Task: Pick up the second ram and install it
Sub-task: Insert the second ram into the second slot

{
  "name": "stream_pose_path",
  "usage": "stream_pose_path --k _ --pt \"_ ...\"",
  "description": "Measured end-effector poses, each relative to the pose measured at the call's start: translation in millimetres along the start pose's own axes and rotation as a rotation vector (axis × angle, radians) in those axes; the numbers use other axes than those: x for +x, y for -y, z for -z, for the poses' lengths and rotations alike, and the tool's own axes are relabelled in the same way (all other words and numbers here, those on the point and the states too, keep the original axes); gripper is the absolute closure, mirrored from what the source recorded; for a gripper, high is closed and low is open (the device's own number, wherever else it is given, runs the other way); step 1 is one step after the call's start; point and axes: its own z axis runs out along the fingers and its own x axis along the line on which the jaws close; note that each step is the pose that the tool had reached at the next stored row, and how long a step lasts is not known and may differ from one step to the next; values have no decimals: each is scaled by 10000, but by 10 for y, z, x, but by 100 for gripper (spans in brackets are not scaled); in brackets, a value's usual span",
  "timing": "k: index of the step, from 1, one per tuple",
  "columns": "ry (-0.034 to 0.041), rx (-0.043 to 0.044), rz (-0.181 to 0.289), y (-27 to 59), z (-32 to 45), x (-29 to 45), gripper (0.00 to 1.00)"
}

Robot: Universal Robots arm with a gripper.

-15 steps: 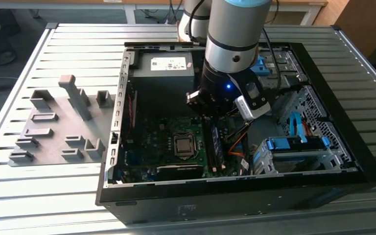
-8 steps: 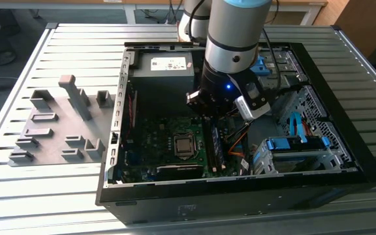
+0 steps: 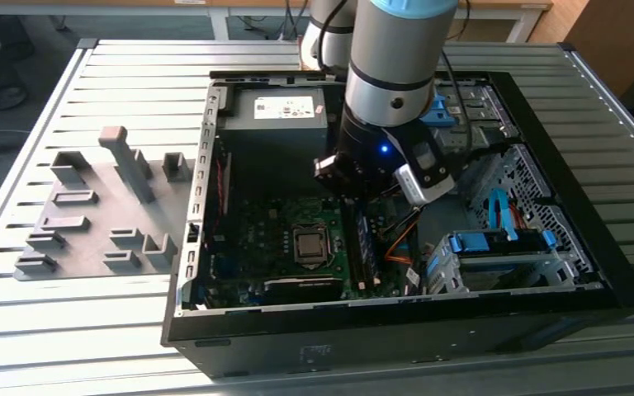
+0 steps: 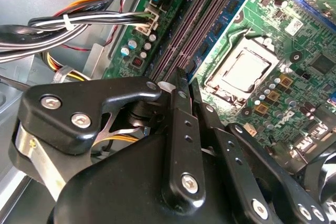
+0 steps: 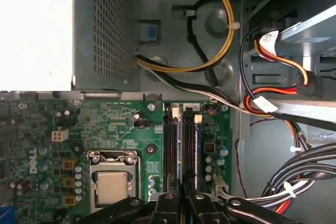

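The second ram [image 5: 187, 145] is seated upright in its motherboard slot [image 5: 170, 148], pinched between the clenched end effector [image 5: 182, 195]; uneven pressing could leave one end unlatched.

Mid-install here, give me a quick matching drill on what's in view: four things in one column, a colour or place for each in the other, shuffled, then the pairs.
Things:
1. gripper
2. processor socket
3. grey holder blocks
4. drive latch

Descriptions:
A. blue
B. on the table outside the case, at the exterior view's left
C. right above the memory slots
D. silver metal frame, on the green board beside the slots

Pairs: 1-C, 2-D, 3-B, 4-A
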Motion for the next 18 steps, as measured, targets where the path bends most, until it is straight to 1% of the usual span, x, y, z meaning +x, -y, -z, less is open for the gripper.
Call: stream_pose_path --k 8,18 --pt "0 0 0 8 -28 0 86" --pt "0 1 -1 25 -36 0 86"
